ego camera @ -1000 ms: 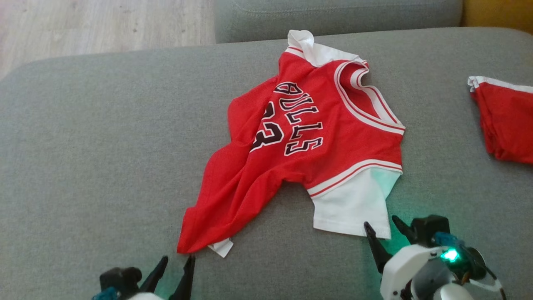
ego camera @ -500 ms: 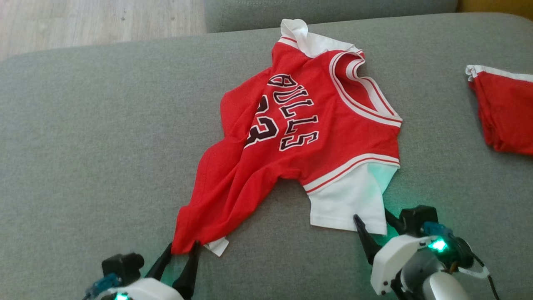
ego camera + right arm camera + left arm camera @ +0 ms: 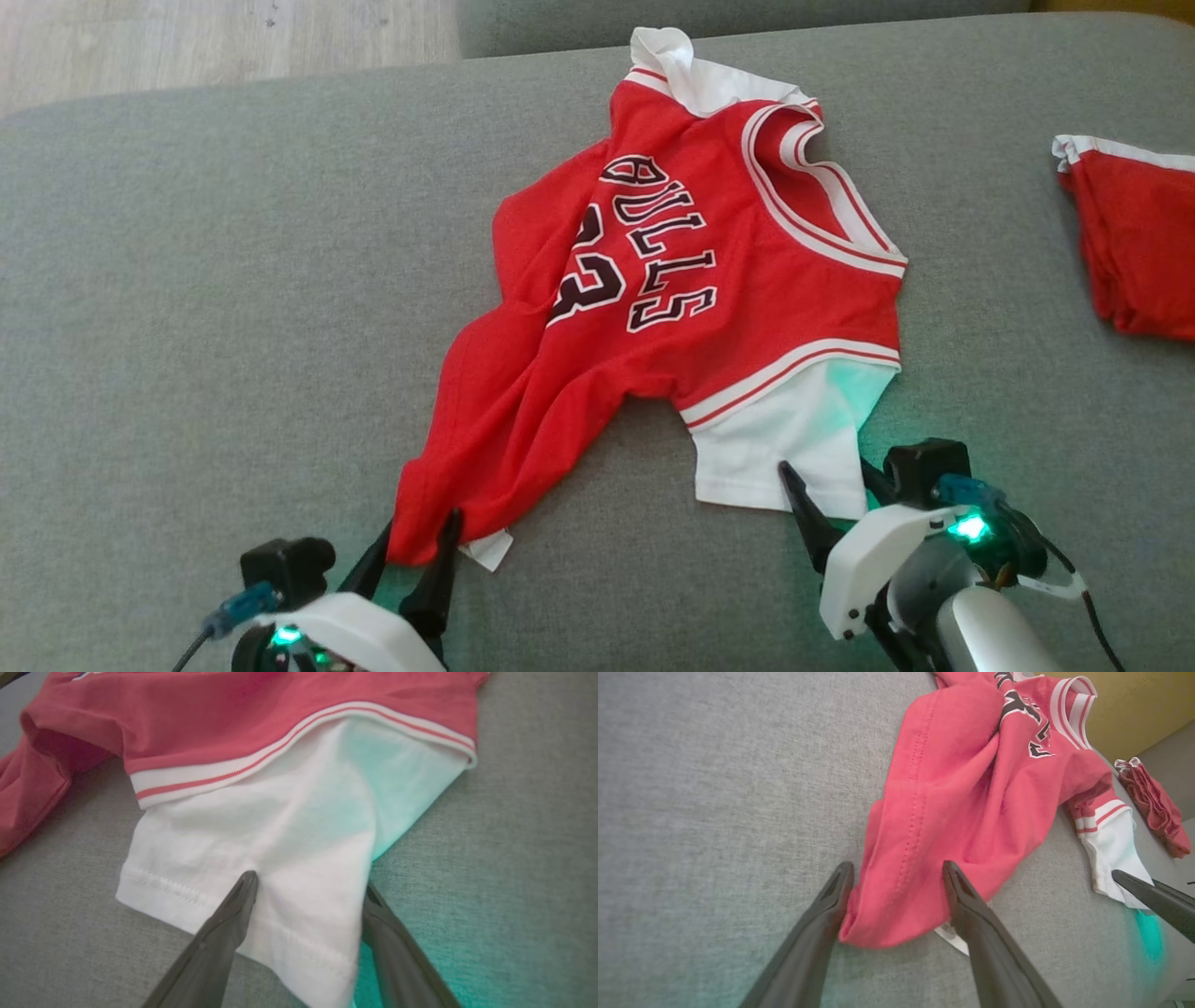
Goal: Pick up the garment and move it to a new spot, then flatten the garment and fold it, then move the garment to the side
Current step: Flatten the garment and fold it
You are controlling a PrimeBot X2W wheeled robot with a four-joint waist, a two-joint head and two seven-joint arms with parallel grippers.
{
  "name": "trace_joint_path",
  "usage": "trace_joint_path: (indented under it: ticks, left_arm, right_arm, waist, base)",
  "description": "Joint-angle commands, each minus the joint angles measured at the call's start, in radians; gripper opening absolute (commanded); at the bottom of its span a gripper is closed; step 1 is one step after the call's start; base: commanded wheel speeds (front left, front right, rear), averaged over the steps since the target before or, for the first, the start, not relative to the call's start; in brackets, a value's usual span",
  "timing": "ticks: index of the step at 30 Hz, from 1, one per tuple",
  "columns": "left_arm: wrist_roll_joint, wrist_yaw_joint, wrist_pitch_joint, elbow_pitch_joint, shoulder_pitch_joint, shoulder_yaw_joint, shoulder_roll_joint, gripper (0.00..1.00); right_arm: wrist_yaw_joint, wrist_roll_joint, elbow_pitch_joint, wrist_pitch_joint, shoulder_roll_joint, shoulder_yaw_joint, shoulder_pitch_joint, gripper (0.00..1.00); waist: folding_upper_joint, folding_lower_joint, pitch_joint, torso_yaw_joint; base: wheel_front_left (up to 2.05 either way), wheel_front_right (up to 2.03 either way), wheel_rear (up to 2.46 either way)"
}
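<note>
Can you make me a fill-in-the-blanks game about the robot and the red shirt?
1. The word on the jersey is ____.
2. The left end effector is open around a ____ corner of it.
3. The right end effector is open around its ____ sleeve.
4. The jersey lies on a ____ cushion.
Missing words: BULLS, red, white, grey.

Home living room, grey sofa cushion [image 3: 187, 280], wooden floor [image 3: 187, 37]

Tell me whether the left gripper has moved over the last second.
Yes. The left gripper has advanced toward the jersey: its open fingers, earlier short of the red corner, now straddle it.
</note>
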Motion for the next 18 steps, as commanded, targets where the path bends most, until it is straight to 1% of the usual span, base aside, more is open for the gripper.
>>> trace_joint_path:
  ticks: [1,4,5,6,7,8,9,11,13,16,18]
  left_arm:
    - [-0.01,-0.005,-0.001,-0.006,-0.029,0.012,0.011,1.0]
    - [-0.026,-0.006,-0.001,0.006,-0.034,-0.009,0.013,1.0]
    - [-0.031,-0.006,0.002,0.011,-0.036,-0.019,0.015,0.79]
    - [-0.04,-0.006,0.004,0.016,-0.038,-0.028,0.015,0.41]
    - [-0.052,-0.006,0.009,0.021,-0.038,-0.036,0.014,0.13]
    - [-0.064,-0.006,0.012,0.025,-0.039,-0.045,0.015,0.0]
    - [-0.081,-0.006,0.016,0.025,-0.039,-0.057,0.015,0.0]
    - [-0.129,-0.006,0.032,0.014,-0.033,-0.073,0.016,0.0]
    - [-0.19,-0.006,0.053,-0.027,-0.024,-0.08,0.023,0.0]
    - [-0.303,-0.006,0.101,-0.152,-0.005,-0.075,0.053,0.0]
    - [-0.383,-0.006,0.14,-0.26,0.008,-0.05,0.085,0.0]
  right_arm:
    - [0.007,0.008,0.01,0.022,-0.003,0.045,-0.007,1.0]
    - [0.007,0.031,0.018,0.039,-0.003,0.062,-0.003,1.0]
    - [0.007,0.045,0.02,0.045,-0.003,0.069,-0.002,1.0]
    - [0.007,0.069,0.02,0.046,-0.003,0.072,-0.001,0.39]
    - [0.007,0.104,0.018,0.042,-0.003,0.07,0.0,0.0]
    - [0.007,0.136,0.016,0.039,-0.003,0.07,-0.002,0.0]
    - [0.007,0.171,0.01,0.035,-0.003,0.069,-0.004,0.0]
    - [0.007,0.277,-0.018,0.022,-0.003,0.056,-0.009,0.0]
    - [0.007,0.386,-0.077,0.015,-0.003,0.036,-0.019,0.0]
    - [0.007,0.518,-0.224,0.041,-0.003,-0.004,-0.032,0.0]
    - [0.007,0.567,-0.34,0.091,-0.006,-0.051,-0.036,0.0]
  waist:
    - [-0.0001,0.0,0.0,-0.001]
    - [-0.0001,0.0,-0.001,-0.002]
    - [-0.0001,0.0,-0.003,-0.002]
    - [-0.0001,0.0,-0.006,-0.002]
    - [-0.0001,0.0,-0.009,-0.004]
    - [-0.0001,0.0,-0.013,-0.005]
    - [-0.0001,0.0,-0.019,-0.008]
    - [-0.0001,0.0,-0.032,-0.014]
    - [-0.0001,0.0,-0.046,-0.022]
    - [-0.0001,0.0,-0.071,-0.034]
    - [-0.0001,0.0,-0.089,-0.041]
  base:
    - [0.0,0.0,0.0]
    - [0.0,0.0,0.0]
    - [0.0,0.0,0.0]
    - [0.0,0.0,0.0]
    - [0.0,0.0,0.0]
    - [0.0,0.0,0.0]
    - [0.0,0.0,0.0]
    - [0.0,0.0,0.0]
    - [0.0,0.0,0.0]
    - [0.0,0.0,0.0]
    - [0.0,0.0,0.0]
